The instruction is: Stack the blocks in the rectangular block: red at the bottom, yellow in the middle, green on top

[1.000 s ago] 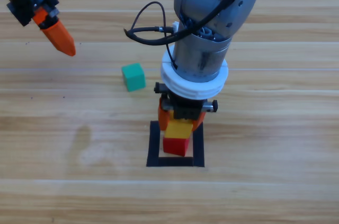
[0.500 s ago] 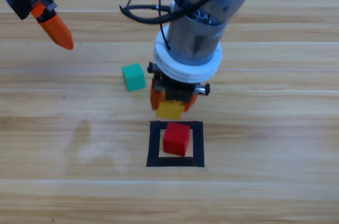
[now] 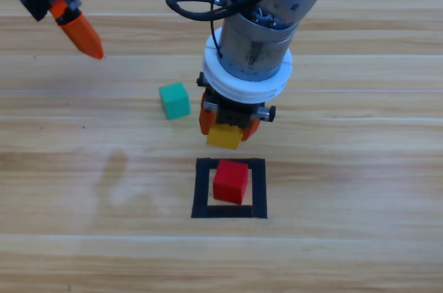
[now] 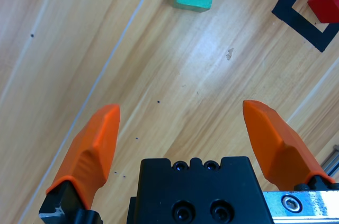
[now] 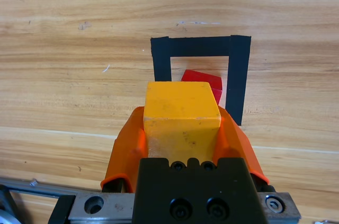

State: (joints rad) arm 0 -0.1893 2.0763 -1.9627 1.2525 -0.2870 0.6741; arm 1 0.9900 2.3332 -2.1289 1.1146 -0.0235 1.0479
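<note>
R tool (image 3: 225, 124) grips the yellow cube (image 5: 181, 114) btwn its orange jaws, held above the counter (image 3: 346, 168) just outside the black tape square (image 3: 229, 188), on its far side. Yellow cube: matte, plain, crisp edges. Red cube (image 3: 230, 181) sits inside the square, wood showing around it. Green cube (image 3: 174, 100), teal, matte, lies on the wood well left of the square. L tool (image 4: 183, 128) is spread wide, holding nothing, at top-left.
</note>
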